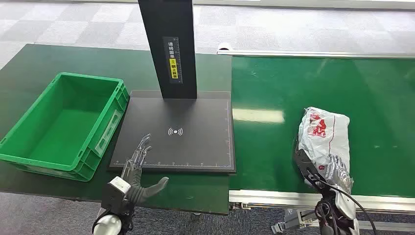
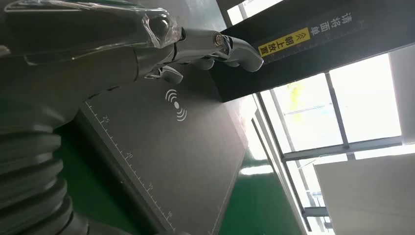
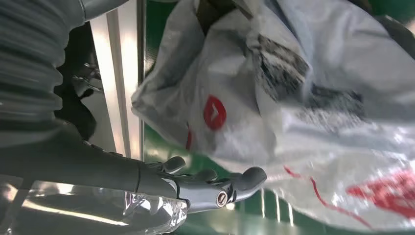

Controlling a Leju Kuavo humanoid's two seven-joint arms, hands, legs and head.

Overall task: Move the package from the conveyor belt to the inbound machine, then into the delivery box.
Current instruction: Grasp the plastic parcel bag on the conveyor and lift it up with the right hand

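A: What's the risk w/ the package (image 1: 324,139) right now?

B: It's a slack, crinkly plastic mailer, silver-white w/ red print, lying at the near edge of the conveyor belt (image 1: 293,98). Right hand (image 1: 313,169) is at its near end, fingers (image 3: 215,183) reaching over the bag. Can't tell if it's got a real hold yet, looks more like touching than gripping.

A: So it could slip?

B: Prob. Film's glossy and loose; if the hand catches only a fold, contents sag and the bag could slide out en route to the inbound machine (image 1: 181,129). It's also near the belt's edge rail, so a nudge could push it off.

A: Left hand (image 1: 139,171)?

B: Spread wide, holding nothing, over the near corner of the machine's black plate. Delivery box (image 1: 68,122) sits just left of that on the green surface (image 1: 29,63).
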